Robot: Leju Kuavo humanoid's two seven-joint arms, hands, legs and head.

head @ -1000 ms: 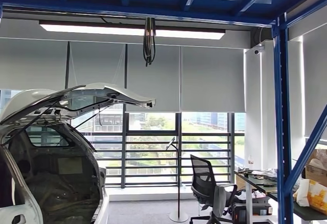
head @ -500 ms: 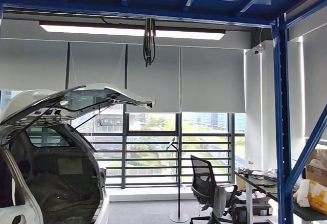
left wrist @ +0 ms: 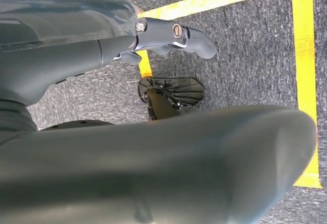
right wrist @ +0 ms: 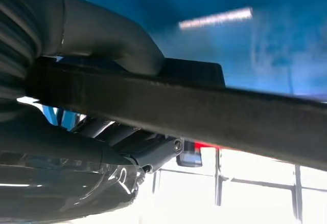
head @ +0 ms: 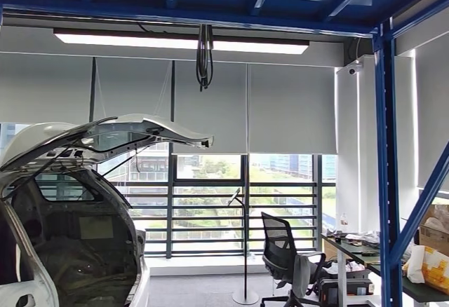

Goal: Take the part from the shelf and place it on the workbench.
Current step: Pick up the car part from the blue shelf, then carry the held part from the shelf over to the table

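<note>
Black, long flat bar-shaped part (right wrist: 216, 116) sits gripped in my right robot hand (right wrist: 115, 106); my left robot hand (left wrist: 169, 35) hangs slack-fingered, holding nothing, over grey carpet (left wrist: 247, 60) with yellow tape (left wrist: 304, 55).

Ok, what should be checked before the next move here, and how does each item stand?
1. Part in hand: ok, the right hand grips the dark bar.
2. Left hand free: ok, open above the grey floor with yellow tape.
3. Workbench identified: cannot tell; a cluttered desk stands at the right in the head view.
4. Free spot to set the bar down: cannot tell.
</note>
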